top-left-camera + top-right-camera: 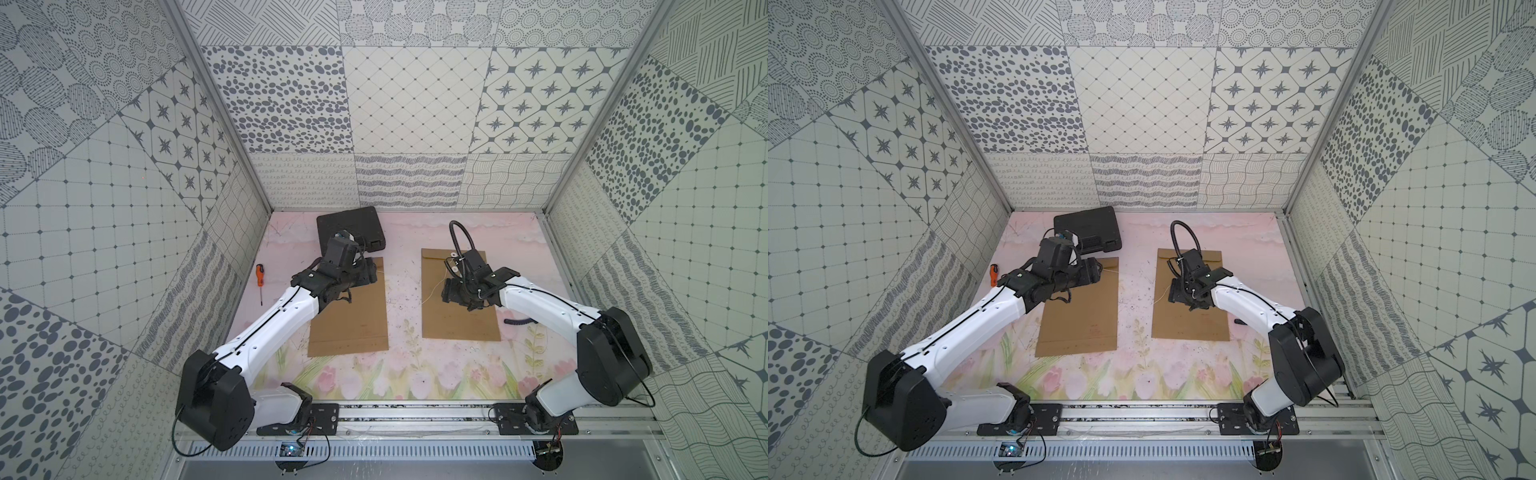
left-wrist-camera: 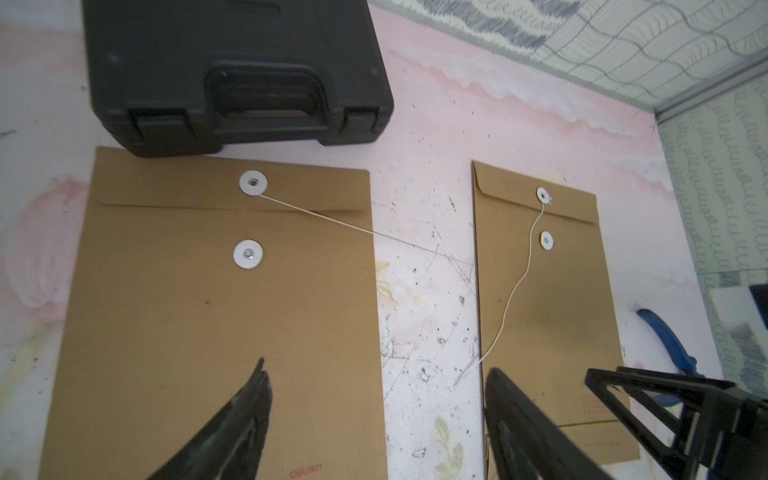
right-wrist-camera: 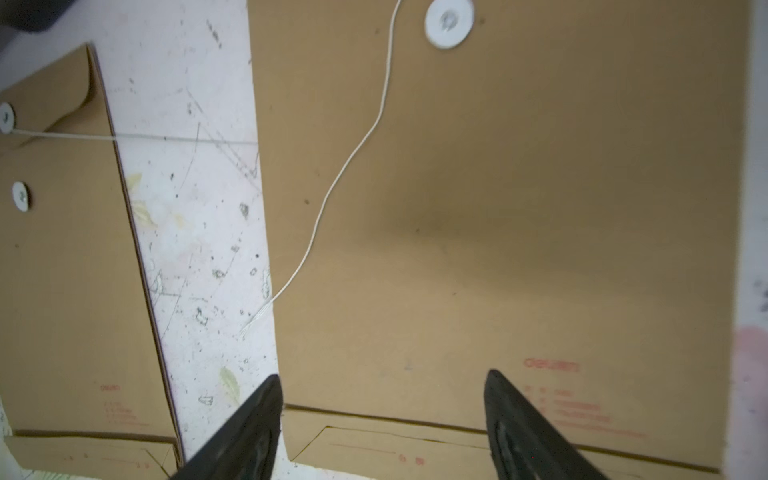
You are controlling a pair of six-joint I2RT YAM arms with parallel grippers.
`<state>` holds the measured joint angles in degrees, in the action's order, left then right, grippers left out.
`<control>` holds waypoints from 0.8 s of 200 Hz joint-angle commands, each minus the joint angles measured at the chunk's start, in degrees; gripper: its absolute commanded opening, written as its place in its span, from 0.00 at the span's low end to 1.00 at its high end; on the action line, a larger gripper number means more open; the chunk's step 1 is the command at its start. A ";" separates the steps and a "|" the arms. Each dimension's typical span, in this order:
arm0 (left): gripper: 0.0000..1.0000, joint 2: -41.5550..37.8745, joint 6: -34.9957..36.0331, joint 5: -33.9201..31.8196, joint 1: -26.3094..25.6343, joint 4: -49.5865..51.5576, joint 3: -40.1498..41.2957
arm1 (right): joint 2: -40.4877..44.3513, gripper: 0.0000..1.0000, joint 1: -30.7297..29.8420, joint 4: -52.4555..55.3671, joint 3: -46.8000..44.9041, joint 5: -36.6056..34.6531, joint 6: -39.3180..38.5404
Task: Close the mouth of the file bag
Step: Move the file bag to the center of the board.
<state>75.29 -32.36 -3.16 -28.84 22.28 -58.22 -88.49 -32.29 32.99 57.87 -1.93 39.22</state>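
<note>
We see two brown file bags lying flat on the pink counter, side by side with a gap between them. The left file bag has its flap folded down. It has two round buttons, a top button on the flap and a low button under it. The thin white left string runs from the top button, off the bag and across the counter to the edge of the right file bag. It is not wound round the low button.

The right file bag has its flap down too. The right string comes from the button on its flap and bends down the bag. Its fuzzy end lies on the counter in the gap.

Our left claw hangs over the far part of the left file bag. Its fingers are spread apart and nothing is between them. Our right claw hangs over the middle of the right file bag. Its fingers are spread apart too, with nothing in them.

A black case sits shut at the far end of the left file bag, right by its top edge. A screwdriver with an orange handle lies on the counter, to the left of the left file bag. A blue-handled tool lies by the right side of the right file bag.
</note>
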 commanded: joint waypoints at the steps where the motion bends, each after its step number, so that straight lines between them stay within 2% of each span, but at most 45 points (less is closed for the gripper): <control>1: 0.81 4.47 -6.55 -0.84 -5.30 -3.18 1.01 | -1.68 0.75 -0.44 -4.44 -1.29 0.62 5.67; 51: 0.80 9.35 -13.09 3.85 -6.85 -7.21 6.48 | -6.53 0.77 -2.83 -6.05 -1.22 1.79 7.62; 100: 0.80 7.97 -14.18 0.18 -6.07 -5.34 11.10 | -11.68 0.77 -5.80 -7.83 -1.29 5.70 9.63; 137: 0.80 5.60 -15.46 0.62 -1.51 -3.48 14.31 | -10.63 0.77 -9.14 -7.12 -3.36 6.61 10.00; 160: 0.80 2.56 -12.56 -2.10 -0.87 0.51 12.43 | -8.46 0.78 -10.47 -4.82 -4.40 8.05 8.58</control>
<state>81.36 -45.43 -2.09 -31.42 19.09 -44.91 -97.76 -40.88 24.56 56.36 2.13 47.40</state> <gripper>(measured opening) 0.801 0.772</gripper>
